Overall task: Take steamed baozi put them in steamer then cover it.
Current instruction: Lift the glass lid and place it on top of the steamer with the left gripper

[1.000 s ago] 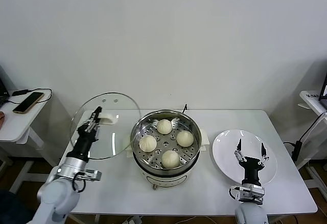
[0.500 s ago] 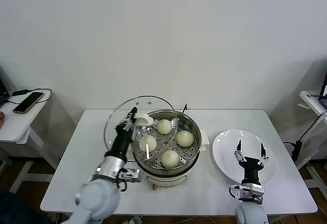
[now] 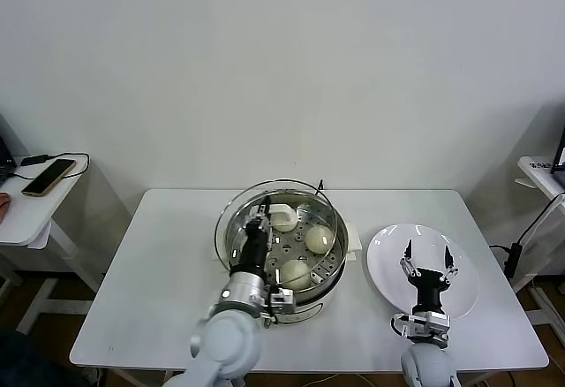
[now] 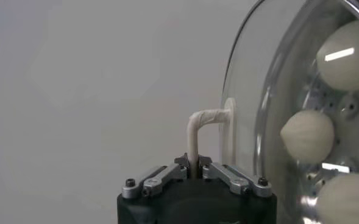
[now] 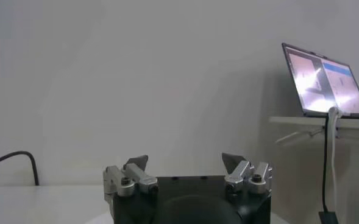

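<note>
Left gripper (image 3: 259,225) over steamer (image 3: 281,283) on bench (image 3: 159,263), jaws clamped on glass lid (image 4: 252,73) handle. Head view: arm hides one baozi (image 3: 319,239), lid edge faint. Left wrist view shows handle (image 4: 205,125) clearly. Right gripper (image 3: 428,259) above plate (image 3: 388,263), jaws apart; right wrist view shows laptop (image 5: 325,82).

Lighting even and diffuse, overhead, fairly bright; white wall and table (image 3: 159,272) read flat, no hard shadows. Soft shadows under the steamer (image 3: 296,268) base and on the wall at right. Specular highlights on the steel rim and streak glare on the glass lid (image 3: 231,228). Left wrist view: a bright bar reflection shows on one of the steamed baozi (image 4: 348,55), gripper body near-black, underexposed. Right wrist view: dimmer, greyish, laptop screen (image 5: 325,82) blown out and soft. Head view sharp, slight softness at the edges.
</note>
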`<act>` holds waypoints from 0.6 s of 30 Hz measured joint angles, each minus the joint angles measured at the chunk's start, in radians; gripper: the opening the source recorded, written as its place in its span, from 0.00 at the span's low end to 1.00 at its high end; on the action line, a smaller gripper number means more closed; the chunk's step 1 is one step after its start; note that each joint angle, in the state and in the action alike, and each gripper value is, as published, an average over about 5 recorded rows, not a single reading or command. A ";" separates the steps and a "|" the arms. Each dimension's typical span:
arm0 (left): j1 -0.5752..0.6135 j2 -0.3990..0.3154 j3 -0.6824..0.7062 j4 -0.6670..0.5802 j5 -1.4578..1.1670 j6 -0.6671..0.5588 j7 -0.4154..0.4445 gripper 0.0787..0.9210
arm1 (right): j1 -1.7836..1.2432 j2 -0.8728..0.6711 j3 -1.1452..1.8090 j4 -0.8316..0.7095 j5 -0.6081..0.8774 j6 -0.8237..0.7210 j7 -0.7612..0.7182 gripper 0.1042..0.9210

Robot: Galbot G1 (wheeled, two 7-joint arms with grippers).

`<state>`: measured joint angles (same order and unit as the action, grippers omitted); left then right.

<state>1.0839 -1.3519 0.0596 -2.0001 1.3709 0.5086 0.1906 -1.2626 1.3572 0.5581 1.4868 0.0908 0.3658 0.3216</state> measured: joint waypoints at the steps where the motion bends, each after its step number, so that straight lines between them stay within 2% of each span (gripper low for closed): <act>1: -0.002 -0.008 0.007 0.006 0.011 0.005 0.002 0.13 | 0.002 0.000 0.001 -0.002 0.000 0.000 0.000 0.88; 18: -0.020 -0.080 0.065 0.095 0.149 0.031 0.035 0.13 | 0.005 0.003 0.010 -0.014 -0.001 -0.001 -0.004 0.88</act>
<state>1.0641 -1.4315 0.1245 -1.9056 1.5200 0.5401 0.2261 -1.2575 1.3598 0.5684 1.4727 0.0900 0.3644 0.3180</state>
